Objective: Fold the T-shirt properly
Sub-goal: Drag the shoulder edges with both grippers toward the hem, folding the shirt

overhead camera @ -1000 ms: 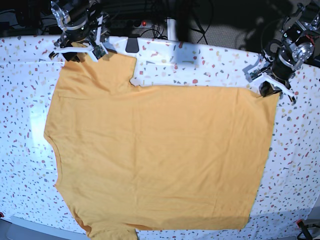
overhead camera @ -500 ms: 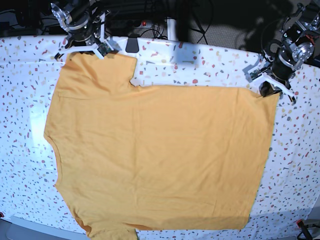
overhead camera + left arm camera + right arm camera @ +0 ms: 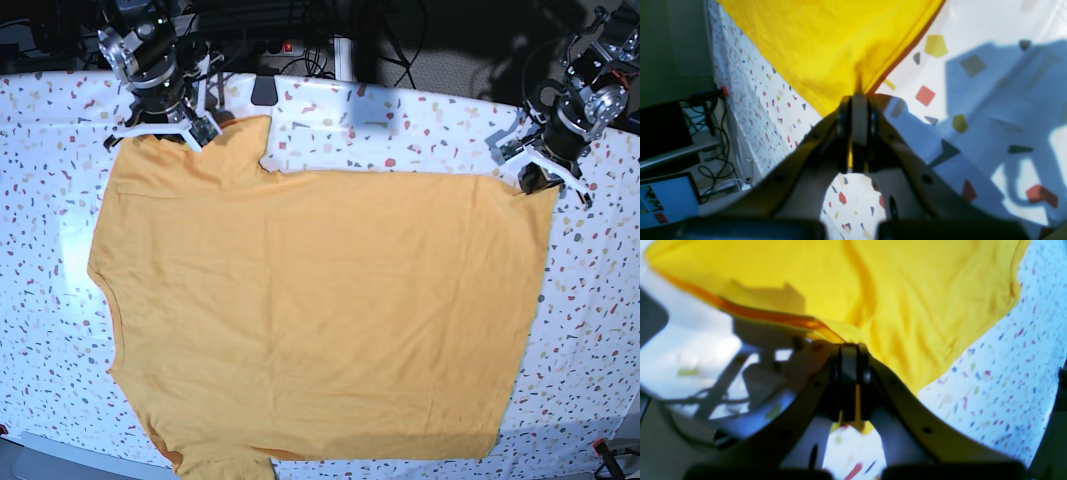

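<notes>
Both jaws clamped on T-shirt (image 3: 320,310) corners, shirt spread flat over tablecloth (image 3: 420,125)

Base view: you look down from high above on the whole tabletop (image 3: 420,120), with the T-shirt (image 3: 320,310) spread across it.
Left wrist view: you look close along the left end effector (image 3: 855,110) at one shirt corner.
Right wrist view: you look close along the right end effector (image 3: 850,353) at another shirt edge.
Shared: every view shows orange-yellow cloth on the speckled tablecloth (image 3: 30,250).
</notes>
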Motion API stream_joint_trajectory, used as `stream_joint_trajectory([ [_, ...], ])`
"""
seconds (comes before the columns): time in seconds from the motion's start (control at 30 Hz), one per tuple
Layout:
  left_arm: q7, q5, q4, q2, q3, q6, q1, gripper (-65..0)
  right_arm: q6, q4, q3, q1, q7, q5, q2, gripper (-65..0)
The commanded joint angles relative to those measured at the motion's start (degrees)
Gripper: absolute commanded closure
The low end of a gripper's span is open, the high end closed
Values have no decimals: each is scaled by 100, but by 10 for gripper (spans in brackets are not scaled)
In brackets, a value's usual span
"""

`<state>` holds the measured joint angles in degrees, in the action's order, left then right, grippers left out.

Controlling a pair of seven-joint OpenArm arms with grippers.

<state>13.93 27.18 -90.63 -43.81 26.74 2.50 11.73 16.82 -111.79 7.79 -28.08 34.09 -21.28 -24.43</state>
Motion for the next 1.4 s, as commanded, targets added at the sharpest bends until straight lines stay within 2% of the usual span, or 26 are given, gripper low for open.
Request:
stream_joint_trajectory([
  [0.0, -46, 42, -87, -96, -35, -103, -66, 0, -33, -114, -28, 50, -85, -55, -31, 0],
  [0.13, -42, 44, -92, -96, -35, -103, -116, 0, -33, -133, -28, 175, -83, -11, -33, 0],
  [0.23, 7, 44, -195, -96, -35, -103, -127, 0, 28, -214, -28, 186, -63, 363, -33, 0],
  [0.33, 334, 42, -424, -96, -35, -101, -127, 0, 173, -358, -28, 184, -4, 546, -33, 0],
  [0.5, 881, 44, -780, -98, -35, -101, -129, 0, 173, -568, -28, 186, 35, 544, -33, 0],
  [0.9, 852, 15, -800, -94, -44, -103, -278, 0, 173, -876, -28, 304, 131, 544, -33, 0],
  [0.97, 852, -98, -798, -76, -44, -103, -417, 0, 173, -833, -28, 446, 122, 544, -33, 0],
  [1.2, 669, -1285, -782, 188, -44, -101, -876, 0, 173, -398, -28, 1093, 20, 549, -31, 0],
  [1.37, 577, -1340, -693, 457, -44, -101, -1091, 0, 173, -144, -28, 1447, 24, 551, -33, 0],
])
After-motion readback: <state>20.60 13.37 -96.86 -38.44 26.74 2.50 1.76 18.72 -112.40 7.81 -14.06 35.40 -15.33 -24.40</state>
